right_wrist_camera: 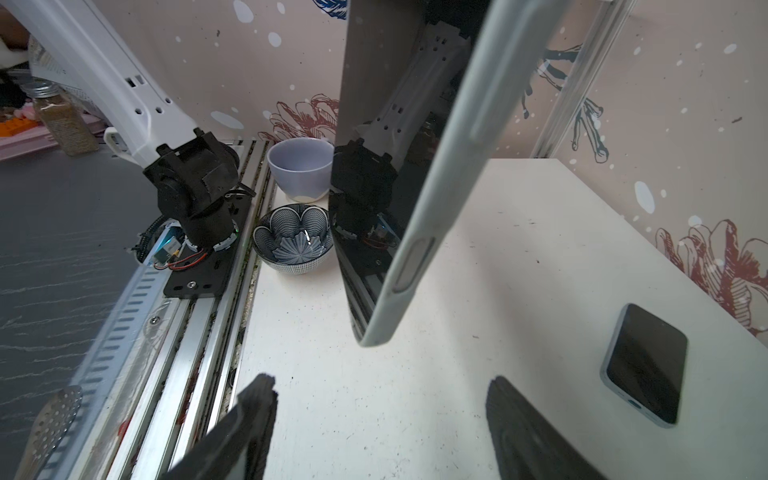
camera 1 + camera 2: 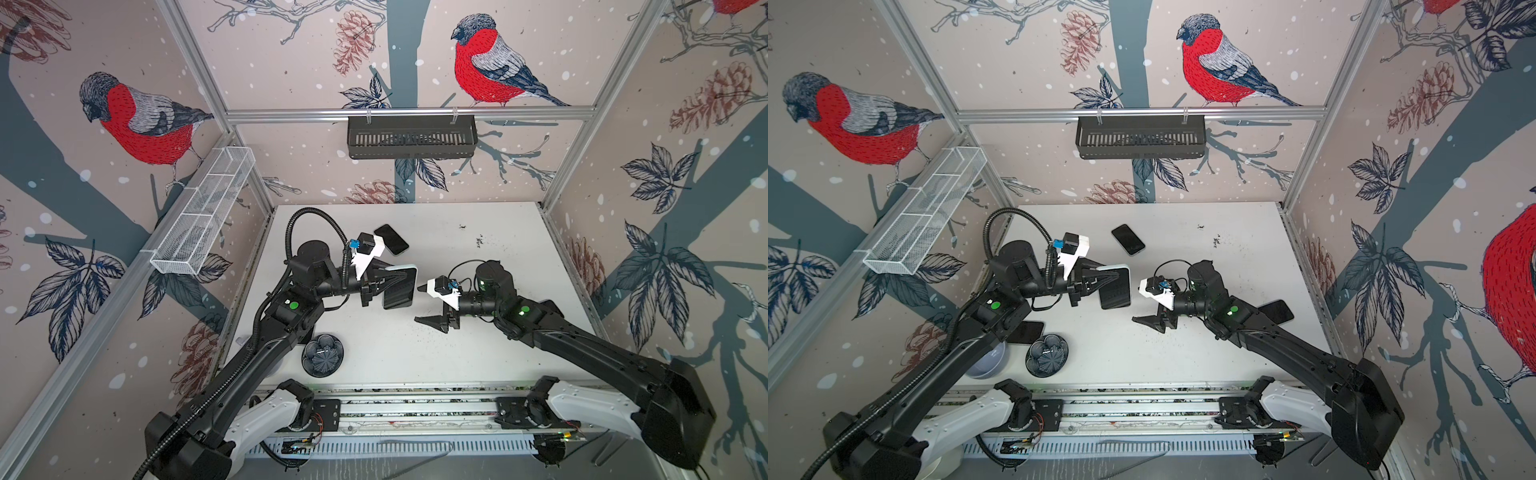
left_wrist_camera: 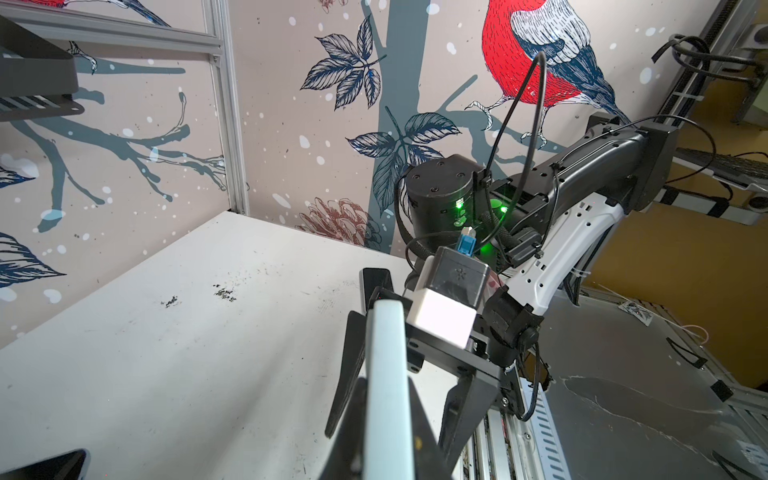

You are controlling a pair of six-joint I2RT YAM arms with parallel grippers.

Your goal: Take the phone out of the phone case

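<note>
My left gripper (image 2: 388,284) is shut on the phone case (image 2: 400,289), pale grey-blue, held on edge above the middle of the table. The phone (image 1: 374,166) sits inside it, its dark screen reflecting the arm. In the left wrist view the case (image 3: 386,374) shows edge-on between my left gripper's (image 3: 388,415) dark fingers. My right gripper (image 2: 420,305) faces the case's free end from the right, open and holding nothing. Its fingertips (image 1: 257,386) stop just short of the case's lower corner (image 1: 370,336). Both top views show this, with the case (image 2: 1116,286) just left of the right gripper (image 2: 1140,305).
A second cased phone (image 2: 390,239) lies flat on the table behind the grippers. Two more dark phones (image 2: 1027,331) (image 2: 1277,311) lie under the arms. A patterned bowl (image 2: 323,355) and a lilac cup (image 1: 301,166) stand front left. A black basket (image 2: 411,137) and a white mesh basket (image 2: 203,212) hang on the walls.
</note>
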